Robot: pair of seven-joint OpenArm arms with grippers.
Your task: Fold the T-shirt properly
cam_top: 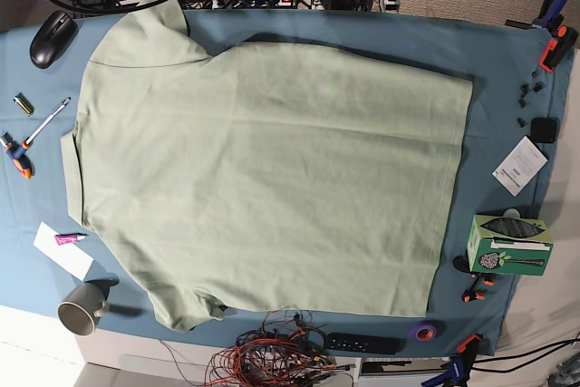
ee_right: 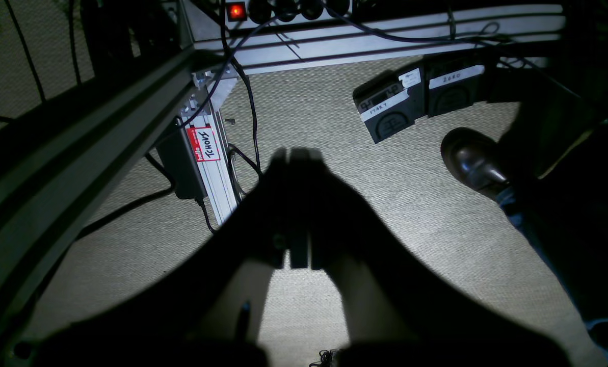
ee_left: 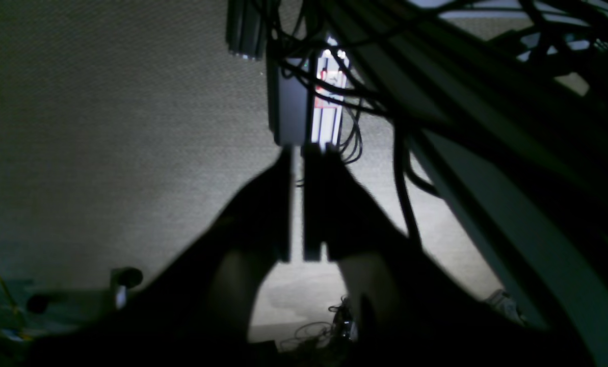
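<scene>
While the T-shirt [cam_top: 263,178] lies flat mid-table on the teal cloth [cam_top: 507,61], collar toward nine o'clock, both arms hang off the table. The left gripper [ee_left: 297,204] shows a narrow slit; the right gripper [ee_right: 298,209] is closed, empty. At its one o'clock, foot pedals [ee_right: 418,99] read "START" and "ZERO"; a red tag [ee_right: 202,145] at ten o'clock says "hello".

Base view: bright, even overhead light; sharp focus throughout. The T-shirt [cam_top: 263,178] shows faint creases and casts only thin shadows on the bench [cam_top: 494,52]. The mug [cam_top: 82,307] throws a short shadow to its right.

Both wrist views: dim and high in contrast. Each claw appears as a black, soft-edged silhouette, left claw [ee_left: 297,204] and right claw [ee_right: 298,209]. The carpet [ee_right: 411,204] is brightest behind the claws. Corners darken. A red lamp [ee_right: 236,10] glares.
</scene>
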